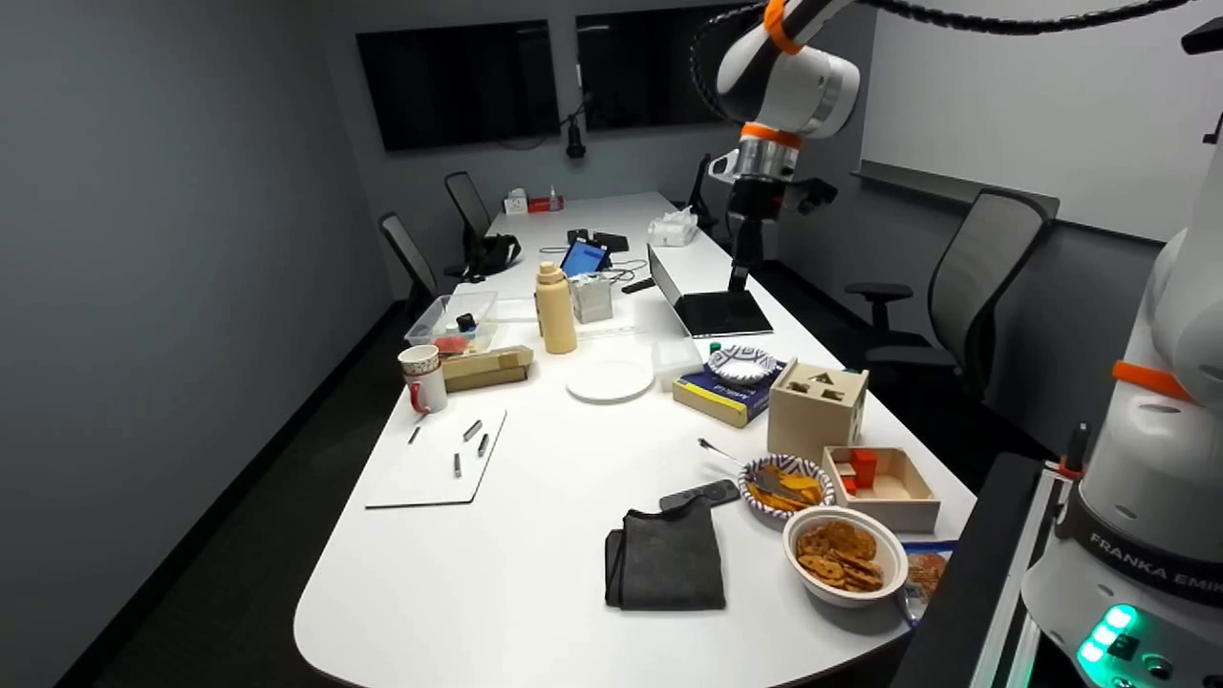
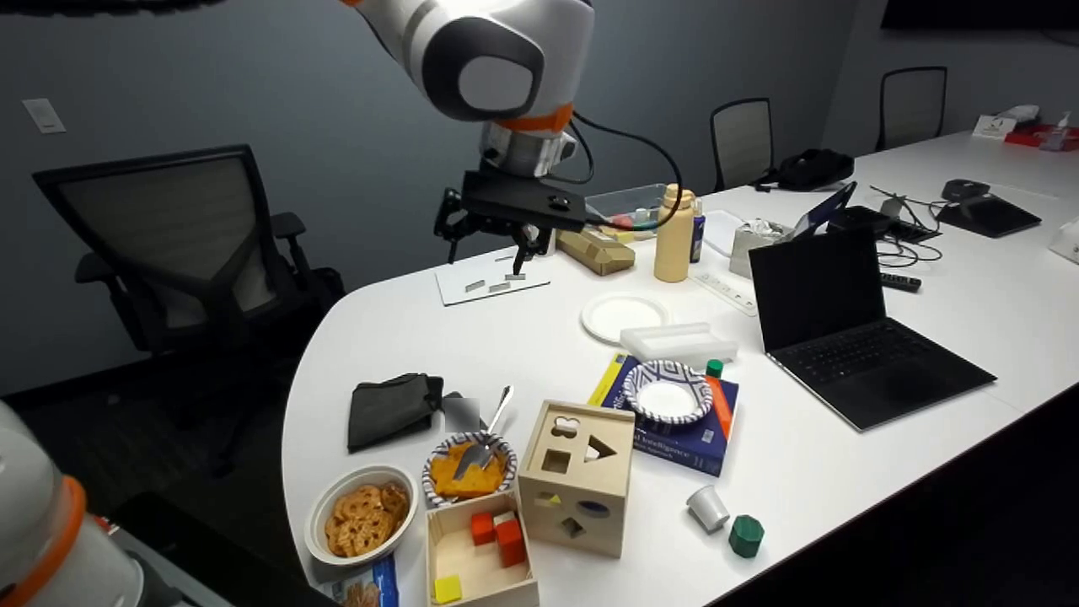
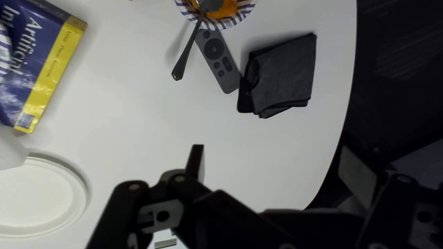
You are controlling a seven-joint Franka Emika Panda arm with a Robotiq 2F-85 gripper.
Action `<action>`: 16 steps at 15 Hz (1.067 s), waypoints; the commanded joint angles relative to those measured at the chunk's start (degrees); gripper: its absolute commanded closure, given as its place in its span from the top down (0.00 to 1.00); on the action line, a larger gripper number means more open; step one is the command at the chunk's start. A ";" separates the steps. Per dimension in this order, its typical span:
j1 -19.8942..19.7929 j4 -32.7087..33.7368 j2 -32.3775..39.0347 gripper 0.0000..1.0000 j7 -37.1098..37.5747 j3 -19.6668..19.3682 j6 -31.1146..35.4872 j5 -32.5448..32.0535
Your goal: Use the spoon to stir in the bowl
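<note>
Well apart from the claw (image 3: 277,169) — jaws spread wide — the spoon (image 3: 191,40) rests in the patterned bowl (image 3: 240,17)

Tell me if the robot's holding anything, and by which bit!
Nothing. The gripper is open, with nothing between its jaws. The spoon rests in the bowl of orange food, its handle sticking out.

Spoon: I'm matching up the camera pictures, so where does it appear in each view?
In an exterior view: spoon right of centre, below mid-height.
In an exterior view: spoon just left of centre, lower half.
Wrist view: spoon near the top, mostly left of centre.
Shared landmark: dark folded cloth, in all three.
</note>
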 commanded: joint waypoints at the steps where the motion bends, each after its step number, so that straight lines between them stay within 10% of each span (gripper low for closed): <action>1: -6.65 7.93 12.43 1.00 -12.30 4.54 -8.07 6.12; 16: -21.19 29.62 45.14 1.00 -18.49 19.33 -12.31 3.89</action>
